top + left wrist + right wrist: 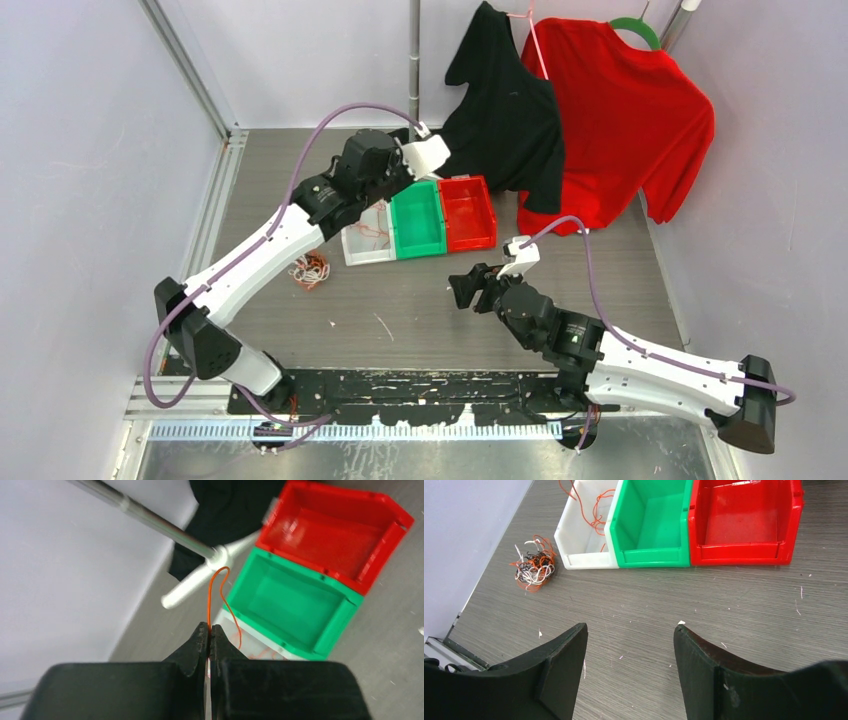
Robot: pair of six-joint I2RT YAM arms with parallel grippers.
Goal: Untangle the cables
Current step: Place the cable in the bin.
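The grey wood-grain table (420, 310) takes up most of what I see. At its far side a red T-shirt (620, 120) and a black T-shirt (505, 110) hang on hangers, the black one overlapping the red one's left edge. My left arm (260, 260) reaches far forward and to the right. My right arm (640, 365) lies low across the near right part of the table.

Three open bins sit side by side and touching, in front of the shirts: a red bin (744, 555) on the right, a green bin (651, 557) in the middle and a white bin (586, 560) on the left. The red and green ones look bare inside.

My left gripper (210, 627) hangs over the white bin, its fingers pressed together. Pinched at the very tips is one orange-red cable (209, 600). It rises from the tips in a narrow loop and curves back down towards the white bin, where I lose it behind my own finger.

My right gripper (630, 630) hovers well above the table in front of the bins. Its fingers are spread wide with nothing between them.

The tangle of cables (534, 565) lies on the table just left of the white bin: orange-red, white and black strands knotted in a small heap. A few loose orange-red strands (596, 510) lie inside the white bin.
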